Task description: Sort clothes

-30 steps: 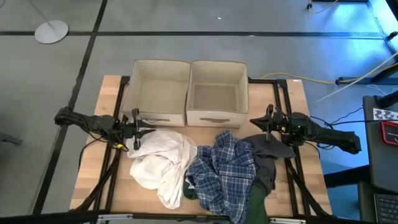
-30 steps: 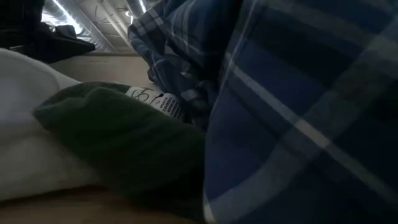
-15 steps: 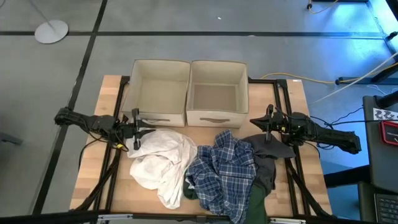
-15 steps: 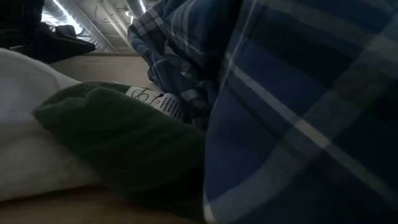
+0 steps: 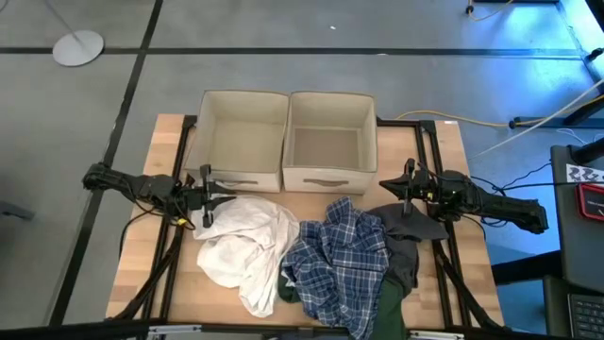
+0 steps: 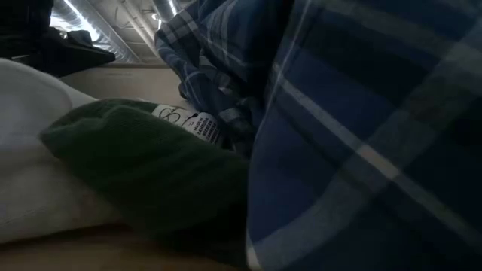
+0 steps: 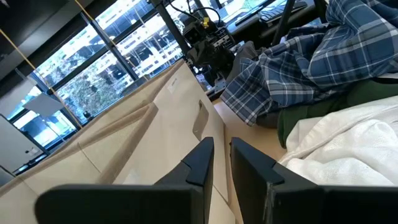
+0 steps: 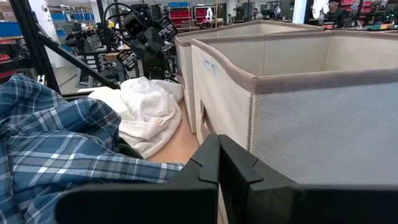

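My left gripper (image 5: 208, 197), fingers nearly together on nothing, sits at the white garment (image 5: 243, 247)'s box-side edge, nearer it than my closed, empty right gripper (image 5: 407, 186), which seems to hover over the dark grey garment (image 5: 408, 240).

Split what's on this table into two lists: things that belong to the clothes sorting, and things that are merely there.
Belongs to the job:
- white garment
- blue-and-white plaid garment
- dark green garment with a white label
- dark grey garment
- left gripper, nearly shut, empty
- right gripper, shut, empty
- two beige fabric boxes, left box and right box, both empty

Merely there:
- wooden table
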You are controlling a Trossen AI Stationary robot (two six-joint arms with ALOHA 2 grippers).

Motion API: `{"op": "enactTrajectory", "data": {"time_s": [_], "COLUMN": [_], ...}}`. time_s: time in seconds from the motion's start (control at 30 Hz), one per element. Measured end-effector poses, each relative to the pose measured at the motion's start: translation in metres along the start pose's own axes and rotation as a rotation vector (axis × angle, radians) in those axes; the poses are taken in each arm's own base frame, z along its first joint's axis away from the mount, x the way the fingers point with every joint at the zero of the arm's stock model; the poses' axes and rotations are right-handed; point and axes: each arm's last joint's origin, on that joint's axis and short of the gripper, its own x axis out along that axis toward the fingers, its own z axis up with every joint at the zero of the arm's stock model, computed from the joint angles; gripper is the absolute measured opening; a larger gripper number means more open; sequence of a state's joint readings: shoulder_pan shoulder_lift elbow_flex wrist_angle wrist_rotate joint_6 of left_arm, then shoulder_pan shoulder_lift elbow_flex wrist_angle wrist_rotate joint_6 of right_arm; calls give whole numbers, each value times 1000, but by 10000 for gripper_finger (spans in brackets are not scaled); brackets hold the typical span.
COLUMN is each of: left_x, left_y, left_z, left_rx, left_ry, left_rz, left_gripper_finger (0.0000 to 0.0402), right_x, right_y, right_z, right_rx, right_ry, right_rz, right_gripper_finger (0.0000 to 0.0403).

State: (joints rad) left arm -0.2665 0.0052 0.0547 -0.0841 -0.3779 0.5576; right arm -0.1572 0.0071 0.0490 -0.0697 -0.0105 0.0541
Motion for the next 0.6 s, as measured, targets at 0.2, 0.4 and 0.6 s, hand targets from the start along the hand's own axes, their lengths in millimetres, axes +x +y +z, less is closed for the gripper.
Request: {"op": "enactTrajectory", "data": {"time_s": [0.2,0.4,0.6], "left_x": [0,0,0], "left_y": [0,0,2], "left_z": [0,0,4], "left_rx": [0,-1,-216], "left_ry": [0,-3,-49], "left_rz": [0,2,3], "left_gripper_finger": [45,45,45], "right_x": [0,0,0], "right_y": [0,0,0], "right_z": [0,0,0], "right_rx": [0,-5,-29], "right_ry": [0,0,-1], "right_rz": [0,0,0], "right_gripper_finger": [5,5,5]}}
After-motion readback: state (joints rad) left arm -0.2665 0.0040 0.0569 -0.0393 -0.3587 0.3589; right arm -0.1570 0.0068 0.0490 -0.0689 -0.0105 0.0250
